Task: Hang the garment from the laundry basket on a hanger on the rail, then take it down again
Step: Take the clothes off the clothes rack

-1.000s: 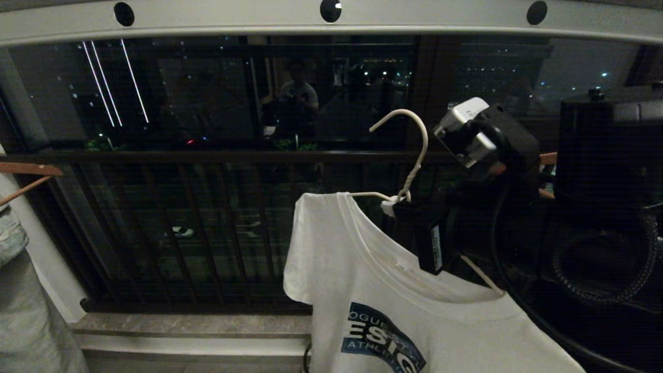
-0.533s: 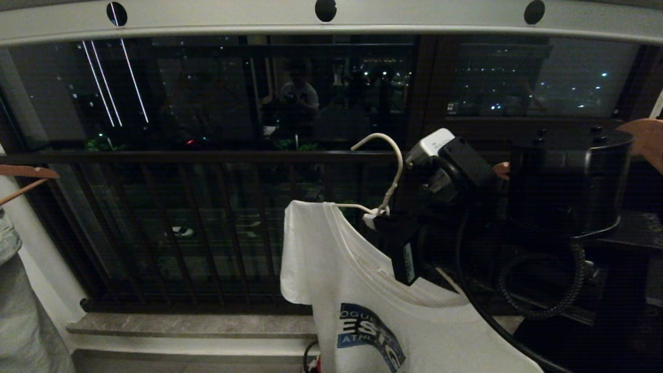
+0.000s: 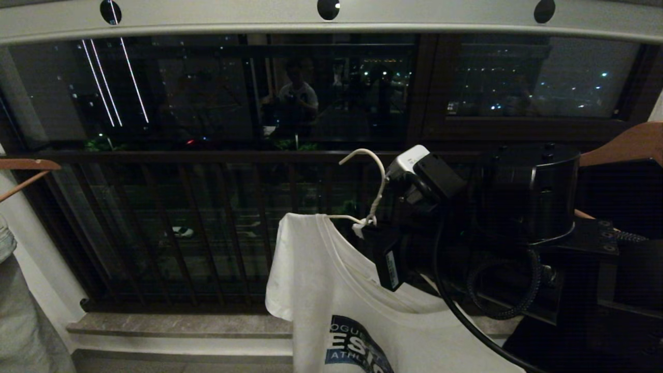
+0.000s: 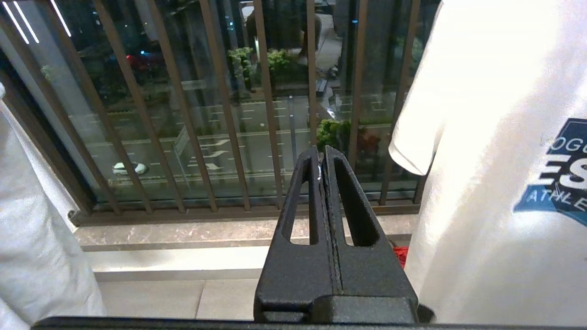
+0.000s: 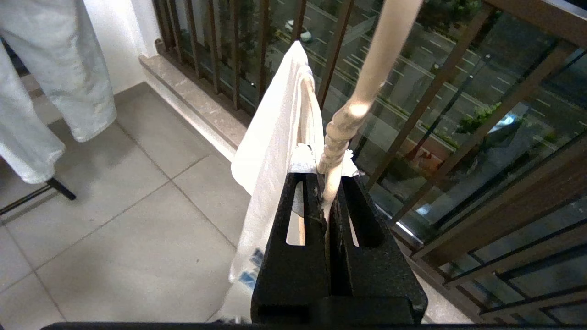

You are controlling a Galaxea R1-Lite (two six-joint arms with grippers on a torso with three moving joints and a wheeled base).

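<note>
The hanger [image 3: 369, 192] is pinched at the base of its twisted neck by the right gripper [image 3: 369, 232], whose jaws are seen in the right wrist view closed tight on the wire. The garment [image 3: 331, 290] is draped on that hanger, its blue chest graphic at about six o'clock from the grip in the head view. The hook is held free in the air, well below the rail [image 3: 217, 15], which is stretched level along the top of the head view at roughly twelve o'clock from the hook. The hook's open end is turned toward nine o'clock, while the neck's long axis is tilted slightly from upright. The hanger has been lowered away from the rail and is now held still. The left gripper [image 4: 322, 158] is held empty with its jaws pressed together, near the shirt's sleeve. The laundry basket is not seen.
</note>
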